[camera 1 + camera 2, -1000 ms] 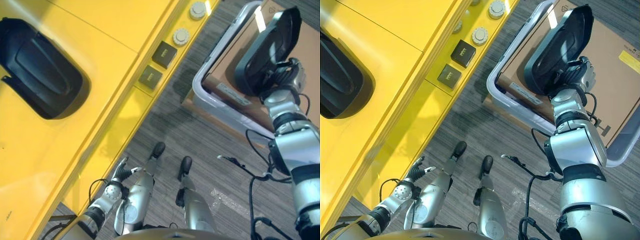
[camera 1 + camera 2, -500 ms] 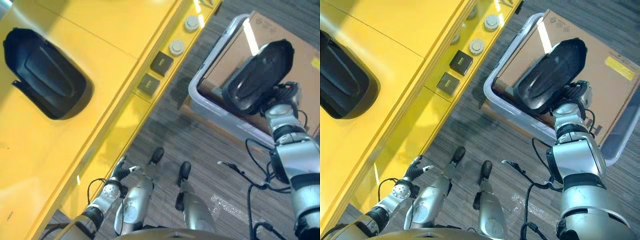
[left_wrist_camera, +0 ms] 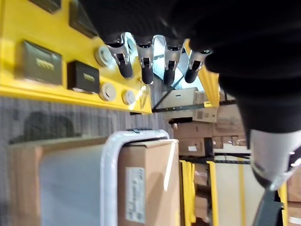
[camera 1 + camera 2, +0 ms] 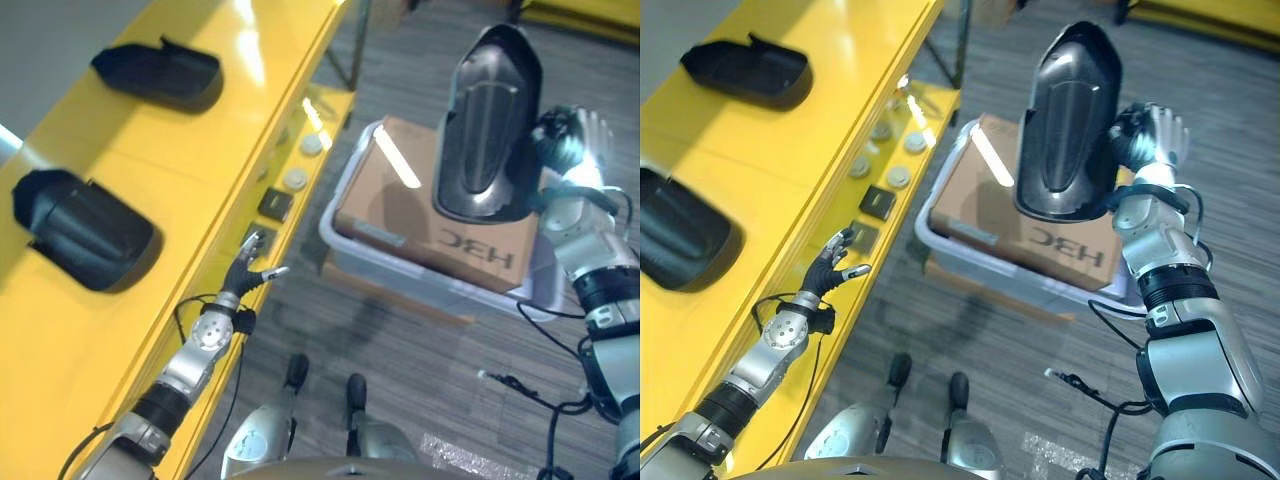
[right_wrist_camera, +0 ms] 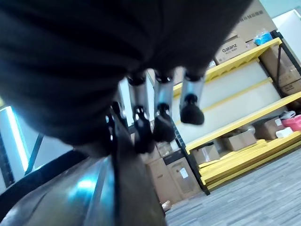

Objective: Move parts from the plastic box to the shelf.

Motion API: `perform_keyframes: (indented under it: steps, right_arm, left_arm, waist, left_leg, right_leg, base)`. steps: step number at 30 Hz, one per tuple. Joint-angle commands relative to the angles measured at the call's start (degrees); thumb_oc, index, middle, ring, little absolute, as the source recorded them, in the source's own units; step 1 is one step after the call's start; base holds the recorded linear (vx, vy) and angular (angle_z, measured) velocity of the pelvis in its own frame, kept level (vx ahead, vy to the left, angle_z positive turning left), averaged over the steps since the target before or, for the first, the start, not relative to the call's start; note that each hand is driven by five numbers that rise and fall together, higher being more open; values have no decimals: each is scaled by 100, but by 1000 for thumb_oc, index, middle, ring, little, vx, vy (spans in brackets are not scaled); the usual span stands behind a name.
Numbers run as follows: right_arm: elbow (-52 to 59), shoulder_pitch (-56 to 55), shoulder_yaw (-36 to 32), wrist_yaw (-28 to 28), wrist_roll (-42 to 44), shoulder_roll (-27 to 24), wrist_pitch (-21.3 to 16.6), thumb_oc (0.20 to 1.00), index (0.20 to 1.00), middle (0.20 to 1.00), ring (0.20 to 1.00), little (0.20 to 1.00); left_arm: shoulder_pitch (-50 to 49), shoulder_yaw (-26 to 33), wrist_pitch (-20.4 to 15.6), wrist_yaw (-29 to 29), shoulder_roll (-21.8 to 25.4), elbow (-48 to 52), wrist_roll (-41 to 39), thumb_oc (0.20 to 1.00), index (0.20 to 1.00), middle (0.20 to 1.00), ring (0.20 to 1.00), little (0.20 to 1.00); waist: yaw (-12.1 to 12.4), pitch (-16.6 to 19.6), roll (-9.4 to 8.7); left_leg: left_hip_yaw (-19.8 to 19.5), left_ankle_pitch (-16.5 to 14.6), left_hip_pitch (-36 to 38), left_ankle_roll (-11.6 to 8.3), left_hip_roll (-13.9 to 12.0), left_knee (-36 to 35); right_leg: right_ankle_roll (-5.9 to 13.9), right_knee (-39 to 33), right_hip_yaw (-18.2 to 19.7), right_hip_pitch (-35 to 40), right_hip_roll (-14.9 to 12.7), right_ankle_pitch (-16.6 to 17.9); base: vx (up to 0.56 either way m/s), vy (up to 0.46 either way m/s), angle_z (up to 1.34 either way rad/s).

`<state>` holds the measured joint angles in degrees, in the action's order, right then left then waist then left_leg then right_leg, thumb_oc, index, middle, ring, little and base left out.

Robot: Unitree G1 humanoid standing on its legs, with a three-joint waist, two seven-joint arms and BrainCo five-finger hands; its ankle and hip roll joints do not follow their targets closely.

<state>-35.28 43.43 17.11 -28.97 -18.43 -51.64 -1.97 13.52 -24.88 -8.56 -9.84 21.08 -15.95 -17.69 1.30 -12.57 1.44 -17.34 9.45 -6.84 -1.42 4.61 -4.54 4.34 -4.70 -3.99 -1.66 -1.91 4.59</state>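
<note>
The right robot hand [image 4: 1152, 138] holds a glossy black moulded plastic part [image 4: 1068, 125] upright, fingers curled on its edge, above the clear plastic box [image 4: 352, 238]. The left robot hand [image 4: 832, 268] hovers with relaxed, spread fingers beside the yellow shelf [image 4: 170, 150], where two similar black parts [image 4: 85, 230] lie.

Hidden and cut-off parts around the lifted black part

The black part [image 4: 1068, 125] covers the right hand's [image 4: 1152, 138] palm and the far rim of the plastic box [image 4: 970, 256]. On the yellow shelf [image 4: 790, 150], the nearer black part [image 4: 675, 243] runs off the picture's edge. The small discs [image 4: 898, 178] on the lower level are too small to identify.
</note>
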Motion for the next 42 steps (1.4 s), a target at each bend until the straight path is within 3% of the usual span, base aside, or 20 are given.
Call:
perform_keyframes:
  steps: [1,4,8,19,33,36,42]
  right_arm:
    - [526,-88,95,-132,-544,-469,2,200,200,200,200,200]
    - [1194,-333,-19,-66,-949,-510,0,200,200,200,200,200]
    - [1800,-581,-4,71,-1320,-450,-102,200,200,200,200,200]
    - [2791,-861,162,438,-1736,-234,-308,200,200,200,200,200]
    - [3342,-88,1216,946,-1881,236,-612,200,200,200,200,200]
    - [3648,55,1323,1019,-1829,471,-678,200,200,200,200,200]
    - [3978,103,1395,1074,-1681,729,-744,200,200,200,200,200]
  left_arm:
    - [68,-25,-170,215,-300,-84,-980,1000,1000,1000,1000,1000]
    - [81,-137,-98,472,-486,145,-2076,1000,1000,1000,1000,1000]
    - [95,-274,66,731,-515,364,-2651,1000,1000,1000,1000,1000]
    - [164,-393,254,1014,-398,904,-3218,1000,1000,1000,1000,1000]
    - [284,-435,290,940,-280,1041,-2789,1000,1000,1000,1000,1000]
    - [248,-336,275,766,-298,847,-2384,1000,1000,1000,1000,1000]
    - [238,-253,278,611,-464,634,-2483,1000,1000,1000,1000,1000]
  waist:
    - [-5,676,-323]
    - [-92,867,-328]
    - [-162,1087,-317]
    - [-163,1373,-238]
    - [-46,1400,-245]
    - [-19,1397,-244]
    - [-22,1387,-228]
  left_leg:
    - [244,-782,317,-157,-355,77]
    - [339,-845,505,-159,-434,87]
    - [446,-957,839,-144,-528,76]
    - [490,-1028,1185,-155,-603,48]
    - [421,-1063,1279,-143,-565,86]
    - [425,-1072,1268,-126,-548,123]
    - [428,-1065,1239,-121,-543,138]
  right_leg:
    - [293,115,148,-22,-288,-411]
    - [279,193,239,94,-247,-487]
    - [246,198,362,377,-193,-561]
    - [215,125,318,818,-188,-658]
    - [185,110,241,989,-206,-686]
    - [178,110,268,984,-211,-670]
    - [169,124,268,959,-210,-670]
  base:
    - [16,-48,-21]
    - [34,-52,-14]
    - [59,-45,-34]
    - [11,-14,-3]
    - [3,0,2]
    - [0,0,0]
    - [0,0,0]
